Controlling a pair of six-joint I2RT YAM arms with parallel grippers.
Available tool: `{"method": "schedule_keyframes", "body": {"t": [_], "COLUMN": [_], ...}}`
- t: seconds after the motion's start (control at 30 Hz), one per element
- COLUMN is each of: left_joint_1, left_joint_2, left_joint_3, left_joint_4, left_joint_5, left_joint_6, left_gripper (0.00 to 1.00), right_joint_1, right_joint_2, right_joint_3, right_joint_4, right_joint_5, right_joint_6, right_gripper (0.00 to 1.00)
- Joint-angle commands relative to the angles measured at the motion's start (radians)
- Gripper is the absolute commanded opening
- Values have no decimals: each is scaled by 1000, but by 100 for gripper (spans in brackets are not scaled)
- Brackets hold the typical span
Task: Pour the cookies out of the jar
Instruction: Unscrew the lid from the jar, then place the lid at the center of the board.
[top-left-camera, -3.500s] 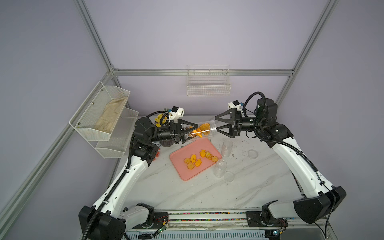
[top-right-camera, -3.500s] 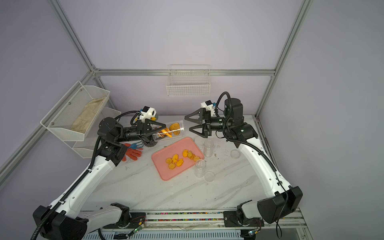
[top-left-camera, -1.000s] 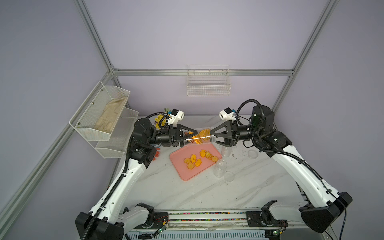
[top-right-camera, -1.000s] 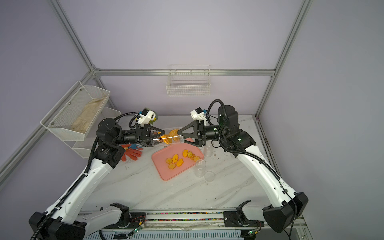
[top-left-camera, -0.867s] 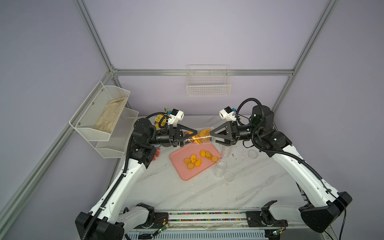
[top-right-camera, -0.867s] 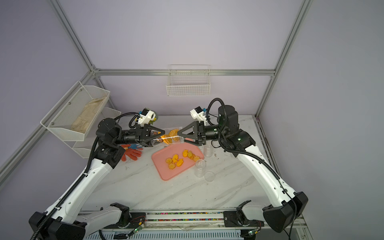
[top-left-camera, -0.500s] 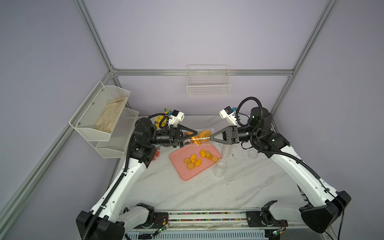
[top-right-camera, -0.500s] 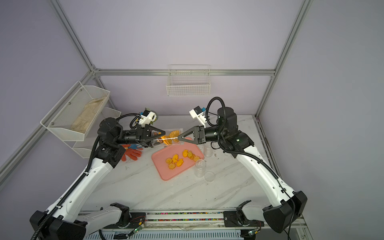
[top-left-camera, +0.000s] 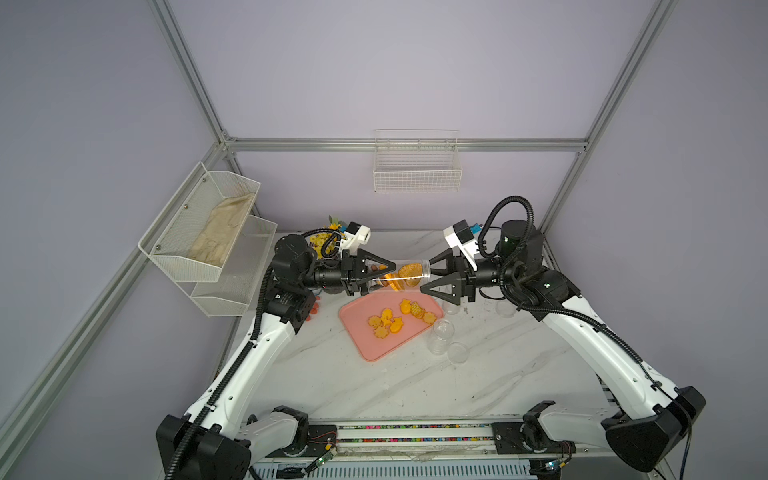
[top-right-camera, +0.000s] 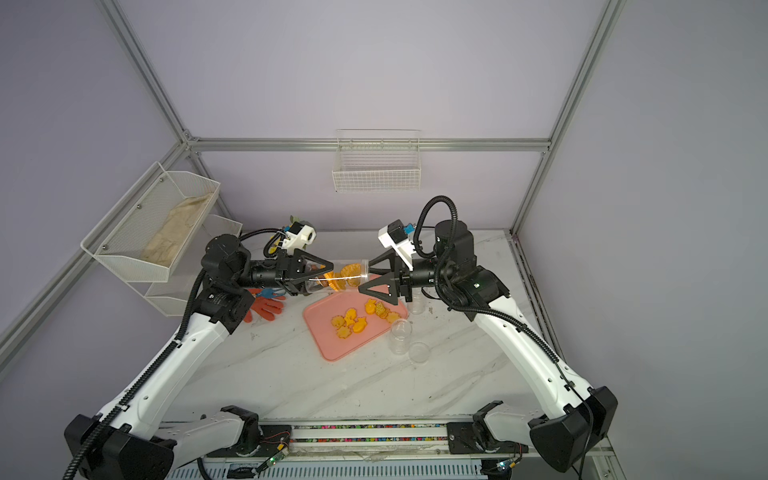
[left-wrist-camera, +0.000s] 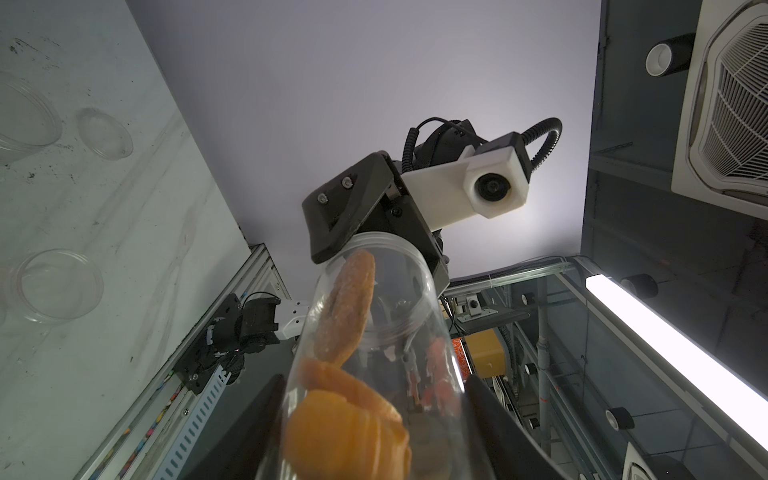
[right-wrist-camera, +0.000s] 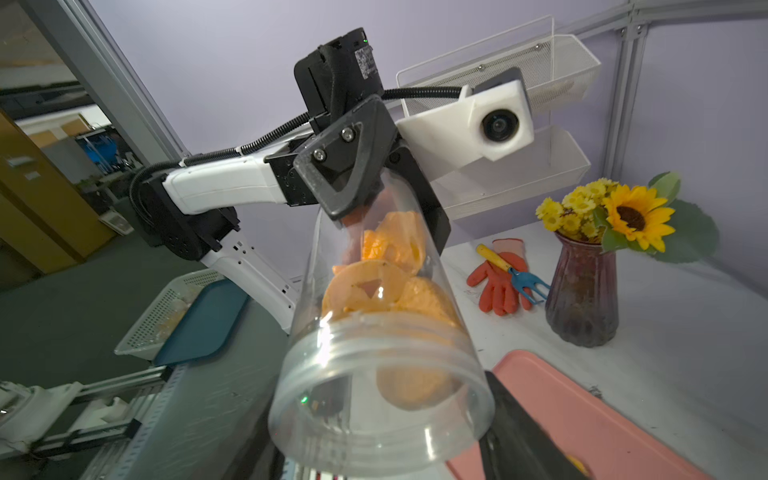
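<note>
A clear plastic jar (top-left-camera: 399, 274) (top-right-camera: 340, 276) hangs roughly level above the pink tray (top-left-camera: 374, 349). Orange cookies (top-left-camera: 405, 272) lie inside it, seen through the wall (left-wrist-camera: 345, 307) (right-wrist-camera: 374, 286). My left gripper (top-left-camera: 380, 277) (left-wrist-camera: 374, 415) is shut on the jar's base end. The right gripper (top-left-camera: 426, 276) (right-wrist-camera: 382, 436) faces it and is shut on the clear lid at the mouth end (right-wrist-camera: 382, 411). Several more cookies (top-left-camera: 392, 322) (top-right-camera: 353, 322) lie loose on the tray below.
Empty clear jars (top-left-camera: 441, 334) (top-left-camera: 451, 307) and lids (top-left-camera: 458, 352) (top-left-camera: 506, 308) stand right of the tray. Orange gloves (top-right-camera: 268, 307), a small garden fork (right-wrist-camera: 515, 274) and a sunflower vase (right-wrist-camera: 582, 299) sit at the back left. A wire shelf (top-left-camera: 208, 232) hangs on the left wall.
Since the earliest frames my right gripper has come in from the right and closed on the jar's mouth end, and the jar has sunk a little. Over the last second the right wrist rolled slightly.
</note>
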Motion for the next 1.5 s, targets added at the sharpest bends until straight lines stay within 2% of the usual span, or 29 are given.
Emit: {"method": "schedule_keyframes", "body": {"t": [0.0, 0.07, 0.23, 0.4, 0.67, 0.83, 1.23, 1.47], "left_joint_1": [-1, -1, 0, 0, 3, 6, 31, 31], "left_joint_2": [-5, 3, 26, 57, 108, 134, 149, 151], "left_joint_3": [-24, -22, -16, -10, 3, 14, 30, 44], "left_joint_4": [50, 51, 50, 51, 50, 44, 32, 33], "left_joint_5": [0, 2, 4, 6, 6, 8, 0, -2], "left_joint_6": [-35, -34, -32, -29, -26, -16, -3, -5], "left_gripper": [58, 58, 58, 58, 58, 57, 57, 57], "right_joint_1": [6, 7, 11, 19, 54, 68, 68, 68], "right_joint_2": [-30, -50, -67, -94, -164, -197, -268, -266], "right_joint_3": [-56, -83, -88, -125, -218, -261, -317, -305], "right_joint_4": [-21, 35, 25, 64, 148, 195, 137, 120], "right_joint_5": [144, 175, 264, 359, 641, 724, 720, 708], "right_joint_6": [-341, -394, -586, -705, -933, -1021, -1025, -955], "right_gripper": [54, 55, 55, 55, 53, 53, 59, 61]}}
